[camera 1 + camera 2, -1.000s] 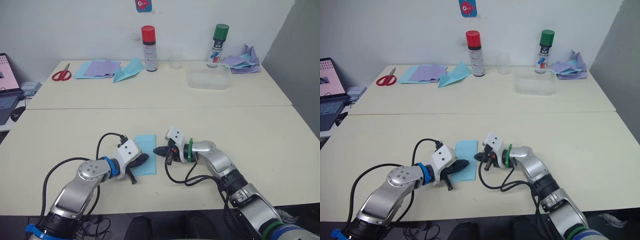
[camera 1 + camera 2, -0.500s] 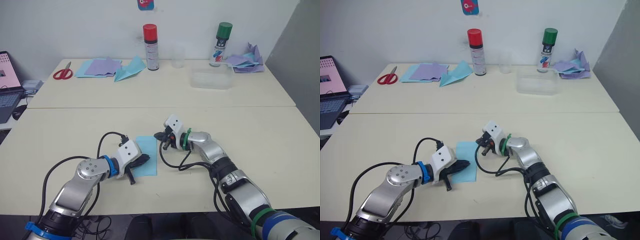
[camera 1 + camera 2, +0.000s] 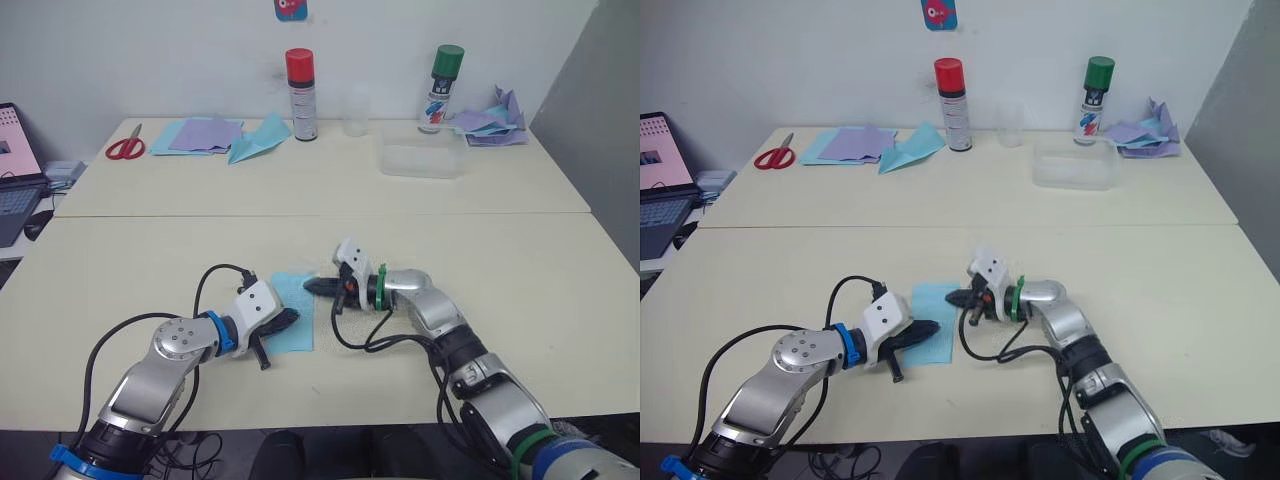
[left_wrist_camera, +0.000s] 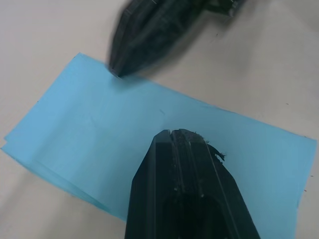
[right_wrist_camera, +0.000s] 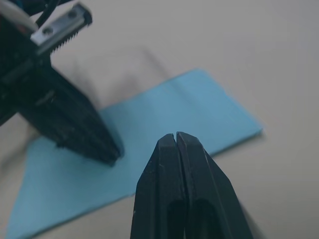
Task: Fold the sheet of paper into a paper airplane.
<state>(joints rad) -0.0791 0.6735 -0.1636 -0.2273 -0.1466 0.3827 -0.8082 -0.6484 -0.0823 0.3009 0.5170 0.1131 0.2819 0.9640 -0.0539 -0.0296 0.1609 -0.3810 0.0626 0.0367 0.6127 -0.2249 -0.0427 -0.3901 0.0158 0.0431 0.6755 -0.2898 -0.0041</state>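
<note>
The sheet of paper (image 3: 292, 300) lies flat on the near table as a sky-blue rectangle, and two layers show at one edge (image 4: 45, 164). My left gripper (image 3: 292, 317) is shut, its tips (image 4: 172, 133) pressing down on the middle of the sheet. My right gripper (image 3: 309, 287) is also shut and holds nothing. Its tip (image 4: 117, 70) hovers over the sheet's right edge near the far end. The paper airplane is on the far table.
On the far table stand a red-capped spray can (image 3: 299, 82), a green-capped can (image 3: 441, 88) and a clear plastic box (image 3: 420, 160). Scissors (image 3: 124, 148), lilac sheets (image 3: 205, 132) and a teal paper dart (image 3: 258, 138) lie there too. A laptop (image 3: 15, 170) sits far left.
My right gripper went from the sheet's right edge up to its far right corner, then back down a little along that edge. The left gripper stayed pressed on the sheet.
</note>
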